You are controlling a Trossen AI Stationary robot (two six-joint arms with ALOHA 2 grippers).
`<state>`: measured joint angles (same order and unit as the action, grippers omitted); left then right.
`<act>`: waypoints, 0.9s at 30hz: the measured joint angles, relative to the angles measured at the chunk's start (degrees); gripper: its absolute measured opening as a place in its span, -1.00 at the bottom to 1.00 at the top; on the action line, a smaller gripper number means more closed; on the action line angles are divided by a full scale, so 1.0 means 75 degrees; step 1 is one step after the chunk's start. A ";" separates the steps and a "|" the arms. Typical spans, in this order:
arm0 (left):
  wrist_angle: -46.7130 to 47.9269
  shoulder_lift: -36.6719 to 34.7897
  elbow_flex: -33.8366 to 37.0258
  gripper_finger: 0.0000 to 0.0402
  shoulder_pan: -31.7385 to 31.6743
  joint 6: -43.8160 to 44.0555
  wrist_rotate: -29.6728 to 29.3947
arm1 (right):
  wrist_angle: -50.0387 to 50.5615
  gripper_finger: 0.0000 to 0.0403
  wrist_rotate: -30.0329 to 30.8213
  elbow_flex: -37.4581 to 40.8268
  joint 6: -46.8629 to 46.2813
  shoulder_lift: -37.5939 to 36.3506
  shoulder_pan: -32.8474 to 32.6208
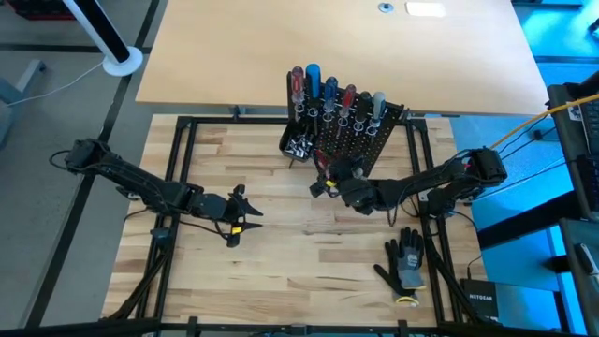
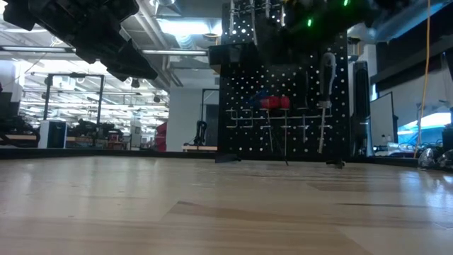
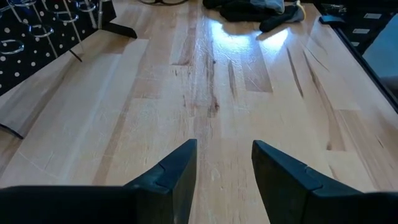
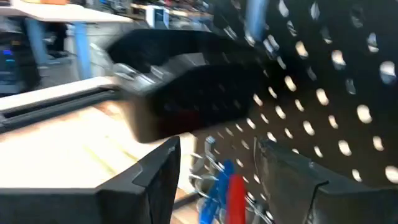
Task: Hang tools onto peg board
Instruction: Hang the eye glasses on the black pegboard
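Note:
The black peg board (image 1: 360, 140) stands at the table's far middle. Several tools with red, blue and grey handles (image 1: 323, 89) hang in its wire rings. Its small black tray (image 1: 299, 142) holds silver bits. My right gripper (image 1: 323, 180) is open just in front of the board's lower part. In its wrist view its fingers (image 4: 217, 152) stand apart, and a blue and a red handle (image 4: 225, 190) hang in rings beyond them. In the low view a red handle (image 2: 274, 102) and a pale-handled screwdriver (image 2: 327, 81) hang on the board. My left gripper (image 1: 245, 211) waits open and empty over the table's left half.
A black-and-grey work glove (image 1: 404, 264) lies on the table's near right, also seen in the left wrist view as the glove (image 3: 261, 9). Bare wooden tabletop (image 3: 211, 93) stretches between my left gripper and the board. A pale second tabletop (image 1: 337, 37) lies beyond the board.

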<state>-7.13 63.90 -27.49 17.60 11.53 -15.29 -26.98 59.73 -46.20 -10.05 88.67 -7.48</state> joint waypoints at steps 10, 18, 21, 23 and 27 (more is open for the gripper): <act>0.0011 0.0000 0.0000 -0.28 -0.0002 0.0003 0.0000 | 0.0042 0.00 -0.0162 -0.0759 0.0782 -0.0322 -0.1589; 0.0008 0.0000 0.0000 -0.28 -0.0002 0.0031 0.0000 | 0.3180 0.00 -0.1503 -0.1733 -0.0529 -0.0321 -0.3078; 0.0002 0.0000 0.0000 -0.28 0.0001 0.0044 0.0000 | 0.5733 0.00 -0.2261 -0.2393 -0.2386 -0.0319 -0.3281; 0.0000 0.0000 0.0000 -0.28 -0.0002 0.0047 0.0000 | 0.7627 0.00 -0.2806 -0.2733 -0.3728 -0.0319 -0.3276; -0.0001 0.0000 0.0000 -0.28 0.0000 0.0064 0.0000 | 1.0749 0.00 -0.3739 -0.2905 -0.6689 -0.0319 -0.3226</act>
<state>-7.14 63.90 -27.49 17.60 12.01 -15.29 53.64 31.69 -67.99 -60.22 86.28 -31.67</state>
